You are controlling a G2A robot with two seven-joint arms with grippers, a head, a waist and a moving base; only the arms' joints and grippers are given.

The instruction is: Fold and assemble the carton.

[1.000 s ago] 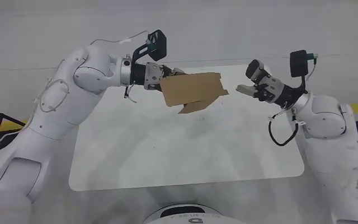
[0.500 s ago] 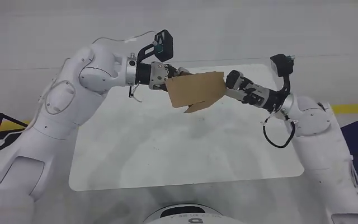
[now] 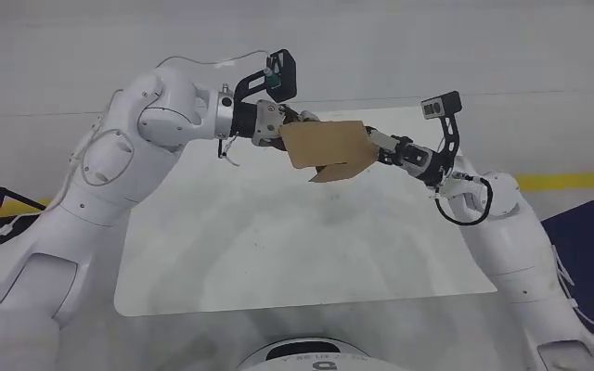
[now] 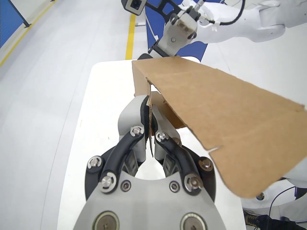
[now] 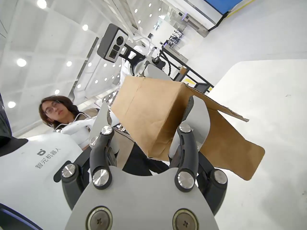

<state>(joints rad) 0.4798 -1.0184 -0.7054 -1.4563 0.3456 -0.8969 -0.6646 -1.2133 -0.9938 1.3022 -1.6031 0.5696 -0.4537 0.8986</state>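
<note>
Above the bench (image 3: 278,250), pinching a flap of the carton (image 3: 327,144) with the left hand (image 4: 149,118), now bringing the right hand (image 5: 150,118) in, spread around its far end, likely for squaring it open.

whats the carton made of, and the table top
Carton: brown corrugated cardboard, matte; its cut edges show a layered, fluted core. Table: smooth white top with a faint sheen, perhaps laminate or plastic; the look leaves it open.
</note>
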